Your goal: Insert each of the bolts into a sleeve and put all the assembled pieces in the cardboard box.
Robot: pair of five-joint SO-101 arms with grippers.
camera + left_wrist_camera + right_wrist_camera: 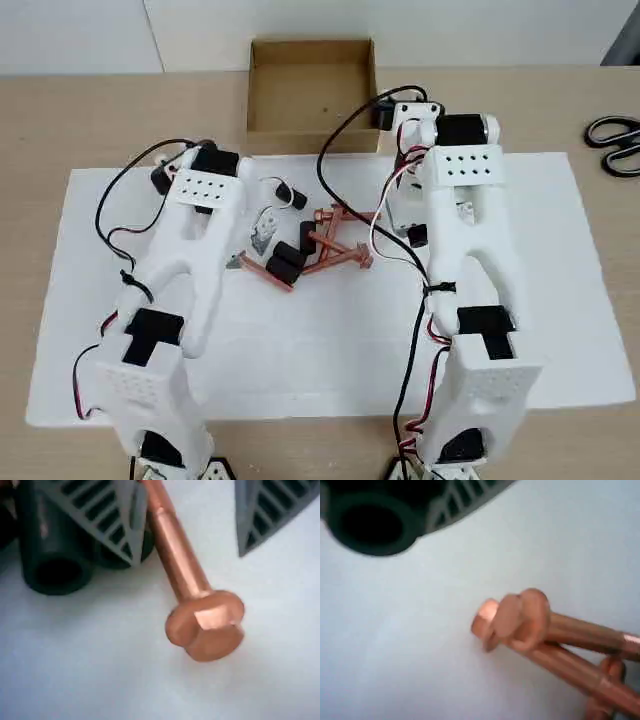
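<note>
Copper bolt [192,587] lies free inside released left hand [186,559]; right hand [416,232] can't tell

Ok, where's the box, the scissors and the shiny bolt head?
cardboard box [312,98], high view, bare floor inside.
scissors [618,146], high view, black handles.
bolt [207,625], left wrist view, hex head.

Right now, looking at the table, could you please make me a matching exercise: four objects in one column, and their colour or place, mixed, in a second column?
Objects:
1. box
2. scissors
3. bolts
4. sleeves

Colour or place:
A. copper, piled in the middle of the sheet
B. on the bare table, at the high view's right edge
C. black, tube-shaped
D. brown, beyond the sheet's far edge

Pairs: 1-D, 2-B, 3-A, 4-C.
</note>
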